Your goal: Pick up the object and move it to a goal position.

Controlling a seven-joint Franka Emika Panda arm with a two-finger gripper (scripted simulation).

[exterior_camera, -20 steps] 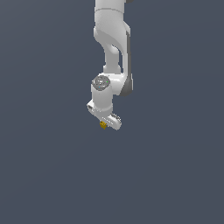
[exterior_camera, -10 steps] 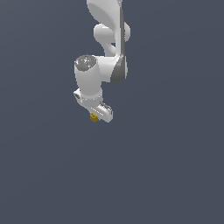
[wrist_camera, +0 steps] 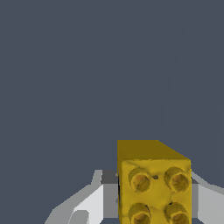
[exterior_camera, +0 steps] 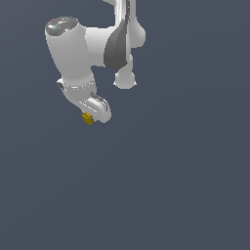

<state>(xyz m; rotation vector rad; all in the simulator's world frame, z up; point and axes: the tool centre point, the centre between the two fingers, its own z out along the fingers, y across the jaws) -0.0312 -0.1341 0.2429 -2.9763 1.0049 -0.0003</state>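
Observation:
The object (exterior_camera: pixel 88 118) is a tiny mustard-yellow block peeking out under the white gripper (exterior_camera: pixel 91 117) in the exterior view, toward that view's upper left. My gripper is shut on it and holds it up off the ground. The wrist view shows the object (wrist_camera: pixel 153 183) close up, a yellow studded brick with round knobs on its facing side, clamped between the two white fingers (wrist_camera: pixel 87 203). The fingertips themselves are mostly hidden behind the hand in the exterior view.
The large white arm (exterior_camera: pixel 73 53) with its dark-grey joint cover (exterior_camera: pixel 117 46) fills the upper part of the exterior view. All around lies a flat, featureless dark grey-blue ground (exterior_camera: pixel 171 185).
The arm has swung toward the exterior view's left and closer to the camera, carrying the object with it. The gripper's hold on the object is unchanged.

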